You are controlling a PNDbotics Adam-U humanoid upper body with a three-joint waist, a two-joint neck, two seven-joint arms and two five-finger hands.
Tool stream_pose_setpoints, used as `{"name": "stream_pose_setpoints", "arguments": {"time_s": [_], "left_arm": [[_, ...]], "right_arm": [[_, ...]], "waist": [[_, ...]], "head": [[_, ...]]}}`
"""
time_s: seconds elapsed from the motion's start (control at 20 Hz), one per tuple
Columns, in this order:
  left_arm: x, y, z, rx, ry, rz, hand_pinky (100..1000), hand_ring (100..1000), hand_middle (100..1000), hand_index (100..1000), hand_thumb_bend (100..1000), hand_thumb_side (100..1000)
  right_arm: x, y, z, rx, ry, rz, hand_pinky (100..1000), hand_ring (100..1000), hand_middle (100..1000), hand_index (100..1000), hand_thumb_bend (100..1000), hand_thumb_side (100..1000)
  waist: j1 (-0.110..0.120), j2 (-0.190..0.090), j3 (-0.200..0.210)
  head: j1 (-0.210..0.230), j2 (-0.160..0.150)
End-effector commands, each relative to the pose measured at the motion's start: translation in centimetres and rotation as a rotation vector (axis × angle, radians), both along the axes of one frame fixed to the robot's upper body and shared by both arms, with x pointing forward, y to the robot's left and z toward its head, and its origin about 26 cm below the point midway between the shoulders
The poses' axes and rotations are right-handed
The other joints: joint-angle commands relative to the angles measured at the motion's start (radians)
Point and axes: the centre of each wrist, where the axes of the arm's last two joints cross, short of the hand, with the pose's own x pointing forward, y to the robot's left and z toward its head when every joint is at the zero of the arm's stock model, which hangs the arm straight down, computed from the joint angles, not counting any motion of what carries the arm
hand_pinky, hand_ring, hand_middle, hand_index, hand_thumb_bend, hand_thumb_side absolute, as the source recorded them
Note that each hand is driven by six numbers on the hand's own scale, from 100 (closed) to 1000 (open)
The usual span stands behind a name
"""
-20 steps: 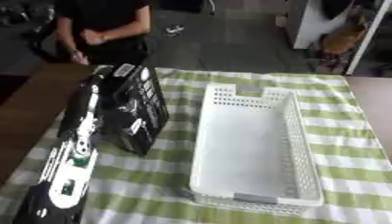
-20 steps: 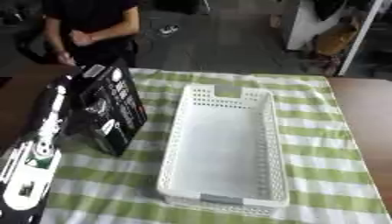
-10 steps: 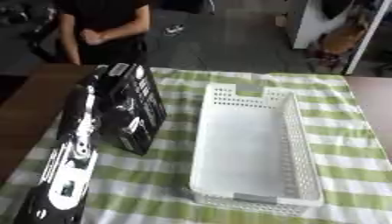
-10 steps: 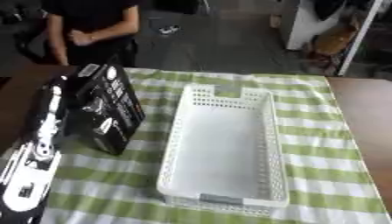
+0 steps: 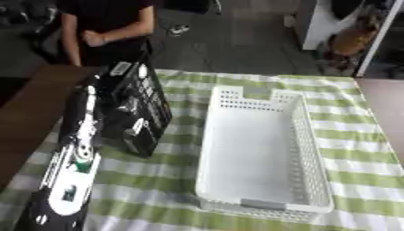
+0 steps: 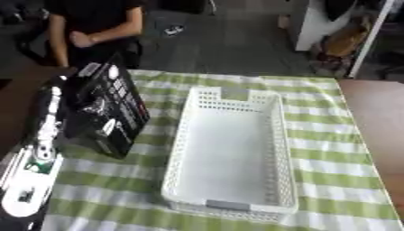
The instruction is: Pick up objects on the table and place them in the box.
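Left arm [image 5: 75, 149] reached along the table's left edge.
Its hand was lost against a black box [image 5: 138, 108]; fingers impossible to read. White basket [image 5: 264, 149] sat mid-cloth, just right of it.

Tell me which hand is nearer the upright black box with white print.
Left. The left hand is against the black box with white print, on its left side; the right hand shows in neither view.
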Motion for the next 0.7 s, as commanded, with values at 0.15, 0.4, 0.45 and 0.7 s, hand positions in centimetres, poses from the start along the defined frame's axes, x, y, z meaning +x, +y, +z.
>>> {"name": "stream_pose_setpoints", "arguments": {"time_s": [0.15,0.4,0.45,0.7], "left_arm": [[-1.0,-0.6,5.2,0.004,-0.223,-0.042,105,222,377,254,100,378],[-2.0,-1.2,7.2,0.003,-0.316,-0.065,105,221,375,253,100,370],[-2.2,-1.3,7.5,0.004,-0.332,-0.071,105,220,375,253,100,369],[-2.7,-1.8,8.4,0.008,-0.369,-0.093,105,219,374,251,100,368]], "right_arm": [[-0.1,-0.2,0.4,-0.008,-0.014,0.000,760,814,854,969,100,736],[-0.1,-0.2,0.4,-0.009,-0.013,0.000,760,814,854,970,100,737],[-0.1,-0.2,0.4,-0.009,-0.013,0.000,760,814,854,970,100,737],[-0.1,-0.2,0.4,-0.009,-0.012,0.001,760,814,854,970,100,737]], "waist": [[0.001,-0.010,0.000],[0.001,-0.011,-0.001],[0.001,-0.011,-0.001],[0.002,-0.011,-0.001]], "head": [[0.009,-0.004],[0.009,-0.003],[0.009,-0.003],[0.010,-0.003]]}}
